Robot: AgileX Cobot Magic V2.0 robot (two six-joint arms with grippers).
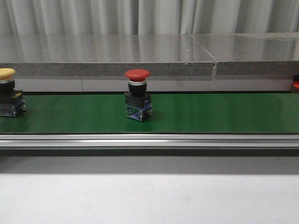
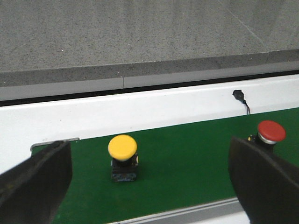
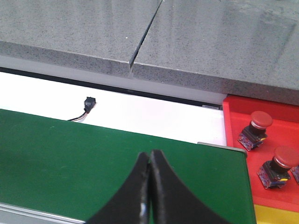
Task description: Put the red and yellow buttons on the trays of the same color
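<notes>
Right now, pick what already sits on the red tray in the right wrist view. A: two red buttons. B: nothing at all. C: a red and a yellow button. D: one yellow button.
A: two red buttons stand on the red tray; nothing yellow sits there.

Even, fairly bright overhead light gives soft glare on the grey stone ledge and short shadows, while both wrist views blur their near fingers.

Matt green belt; glossy plastic red button; speckled polished stone ledge
</notes>
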